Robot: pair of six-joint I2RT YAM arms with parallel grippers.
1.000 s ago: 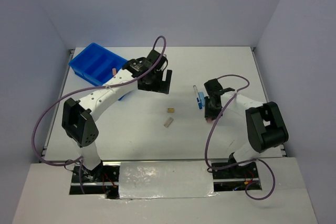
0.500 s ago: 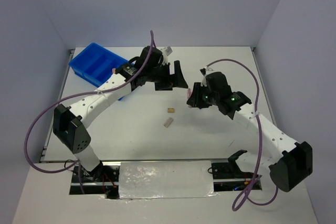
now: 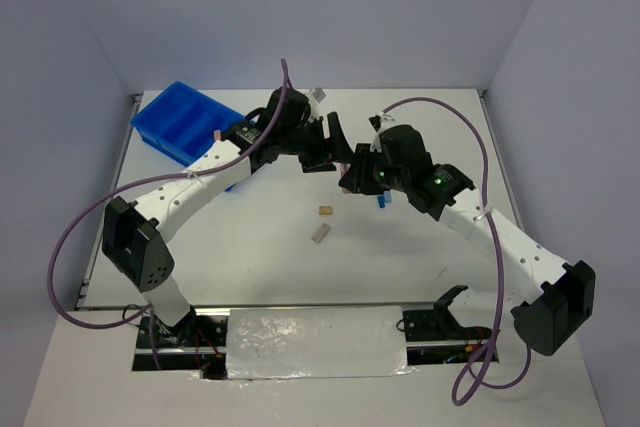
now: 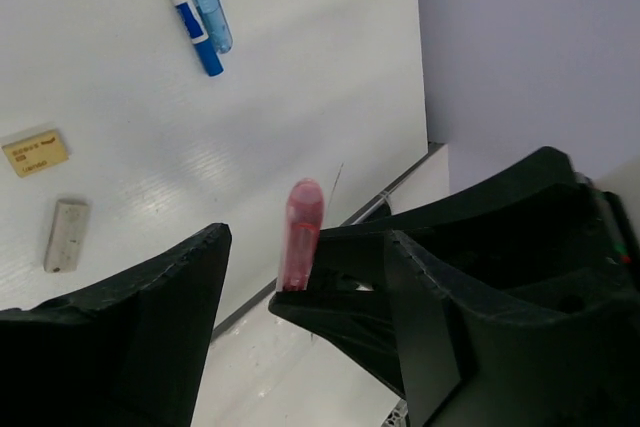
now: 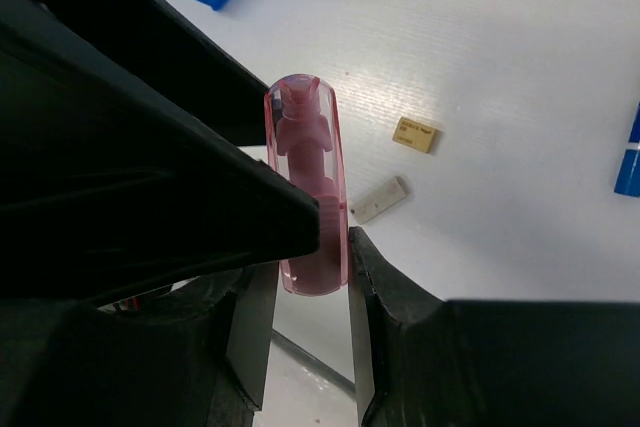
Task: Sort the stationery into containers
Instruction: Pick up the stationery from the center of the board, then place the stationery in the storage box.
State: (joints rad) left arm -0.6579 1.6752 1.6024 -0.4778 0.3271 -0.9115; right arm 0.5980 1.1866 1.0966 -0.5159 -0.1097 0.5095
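above the middle of the table (image 3: 250, 247), the right gripper (image 5: 305, 297) is pinching the pink stick (image 5: 305, 177) by one end, leaving the rest free, probably as a handover. the left gripper (image 4: 305, 237) is spreading wide around it, being nearer the tray (image 3: 185, 122) at the far left corner. pen (image 4: 185, 7), tan cube (image 4: 35, 152) and grey block (image 4: 60, 235) are lying mid-table, unsorted.

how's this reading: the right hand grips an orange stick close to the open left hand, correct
Not quite. The stick is pink, not orange, as the right wrist view shows. The right hand does grip it, close to the open left hand.
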